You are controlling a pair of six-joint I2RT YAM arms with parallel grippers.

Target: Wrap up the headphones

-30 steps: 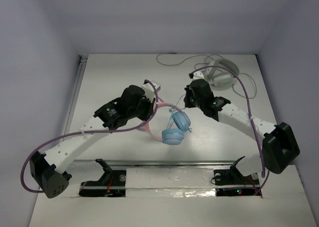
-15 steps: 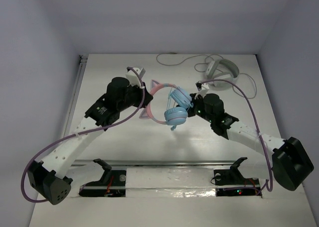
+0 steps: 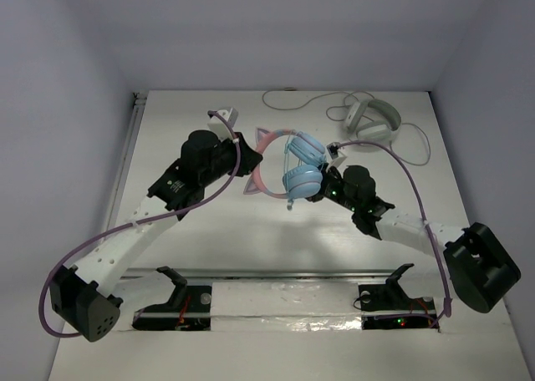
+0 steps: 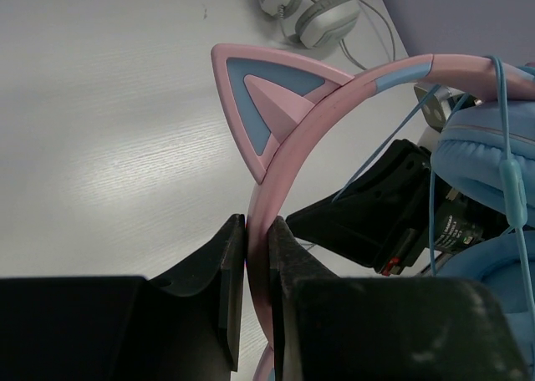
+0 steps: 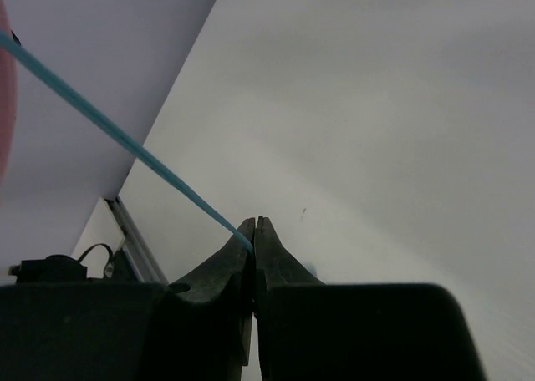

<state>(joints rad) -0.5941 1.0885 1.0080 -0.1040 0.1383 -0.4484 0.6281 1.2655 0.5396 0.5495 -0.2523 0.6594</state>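
Above the table (image 3: 209,239), my left claw (image 4: 257,231) is gripping the headband (image 4: 351,84) of the headphones (image 3: 299,168); only my right wrist camera is showing my right claw (image 5: 253,224) pinching their cable (image 5: 125,139).

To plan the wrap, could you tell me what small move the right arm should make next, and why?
Probably swing the right gripper around the earcups, laying a loop: it pinches the cable taut, while the left gripper clamps the headband.

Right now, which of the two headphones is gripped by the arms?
The pink-and-blue cat-ear headphones: the left gripper clamps their headband. The white-grey headphones lie untouched farther back.
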